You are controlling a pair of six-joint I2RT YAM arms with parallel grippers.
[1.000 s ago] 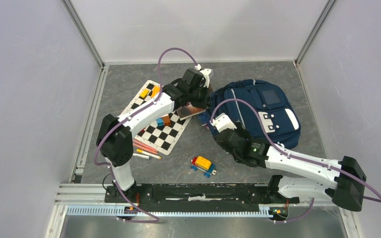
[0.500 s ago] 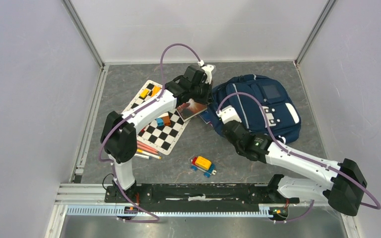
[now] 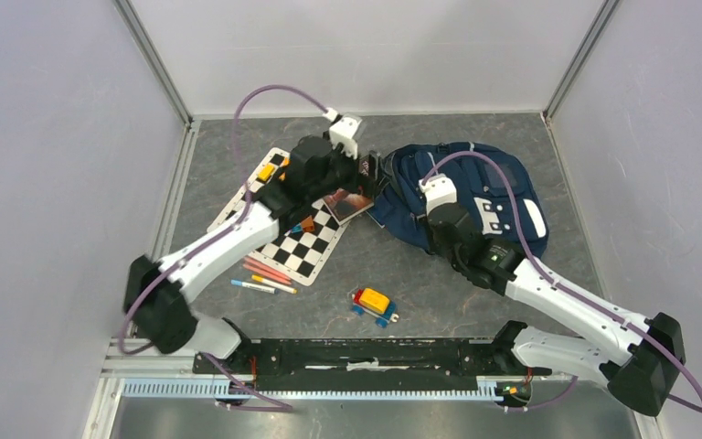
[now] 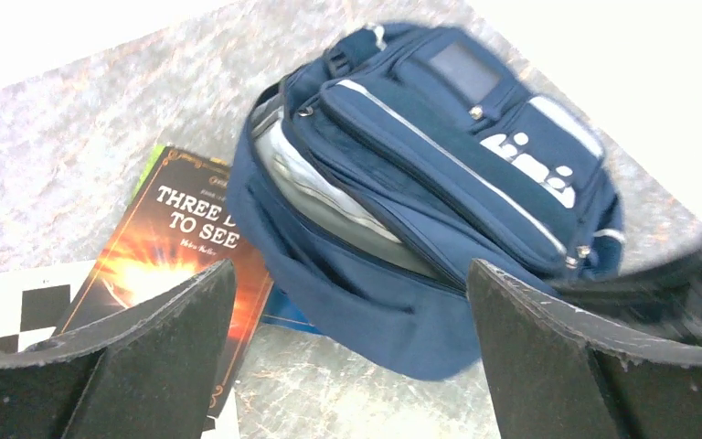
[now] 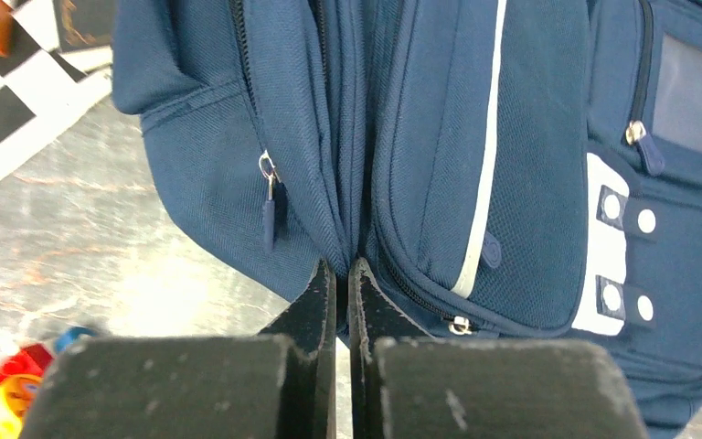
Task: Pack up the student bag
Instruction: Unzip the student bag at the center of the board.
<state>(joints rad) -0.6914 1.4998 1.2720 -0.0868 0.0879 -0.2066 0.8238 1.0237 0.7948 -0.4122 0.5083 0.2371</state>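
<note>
The student bag (image 3: 505,187) is a navy-blue backpack lying at the back right, with its main zip gaping toward the left (image 4: 420,174). My right gripper (image 3: 431,216) sits on its near-left edge. In the right wrist view the gripper (image 5: 343,270) is shut, pinching a fold of the bag's fabric (image 5: 439,137) beside the zip. My left gripper (image 3: 372,176) hovers just left of the bag. Its jaws (image 4: 349,274) stand wide open with nothing between them, facing the bag's opening. A book with an orange-brown cover (image 4: 178,242) lies against the bag's left side (image 3: 349,203).
A chequered board (image 3: 285,240) lies left of centre with small orange (image 3: 306,222), blue and yellow blocks on it. Pens and pencils (image 3: 265,274) lie by its near edge. A toy car (image 3: 373,304) is in front. Something blue (image 4: 285,311) pokes from under the bag.
My left gripper let go, opened wide and rose. My right gripper moved up to the bag's edge and shut on its fabric.
</note>
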